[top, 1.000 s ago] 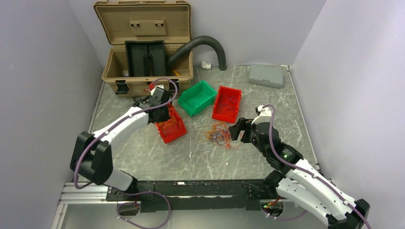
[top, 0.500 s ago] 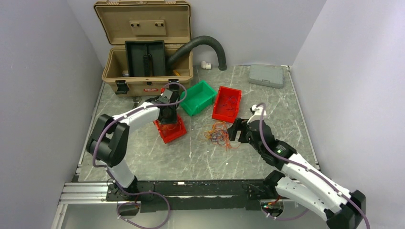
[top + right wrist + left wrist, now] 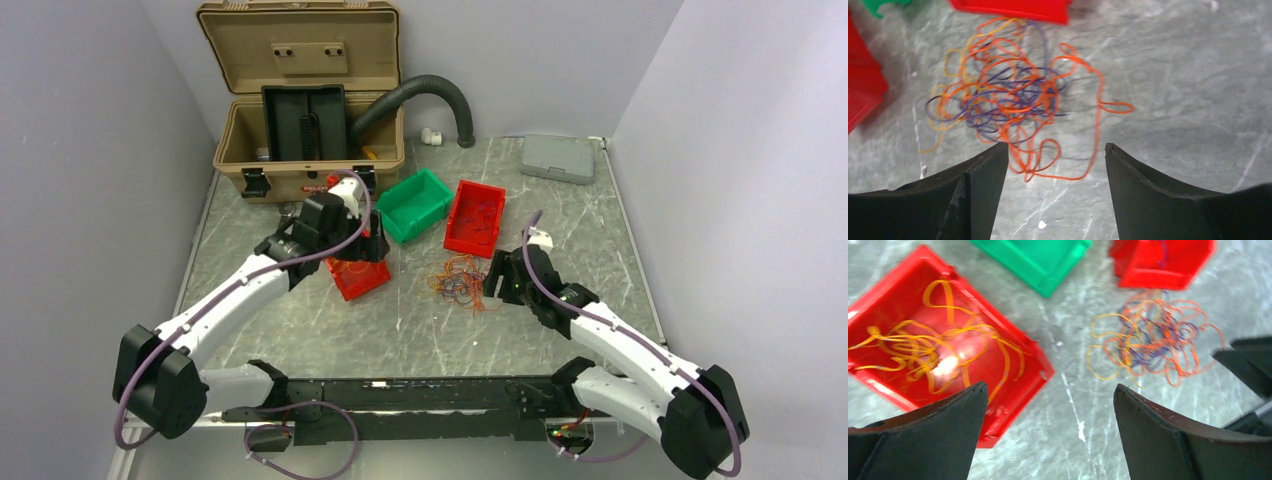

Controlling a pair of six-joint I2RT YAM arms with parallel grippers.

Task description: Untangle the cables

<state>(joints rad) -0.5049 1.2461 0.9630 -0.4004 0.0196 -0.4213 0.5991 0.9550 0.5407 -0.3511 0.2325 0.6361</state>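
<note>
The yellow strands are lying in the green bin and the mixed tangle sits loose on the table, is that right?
Not quite. The yellow strands lie in a red bin, not the green bin, as the left wrist view shows. The mixed tangle does sit loose on the table.

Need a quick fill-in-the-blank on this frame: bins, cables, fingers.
1. The tangle lies on the ____, outside every bin.
2. The bin between the left red bin and right red bin is ____.
3. The left fingers stand ____ above the left red bin.
4. The right fingers grip ____.
Missing words: table; green; open; nothing.
</note>
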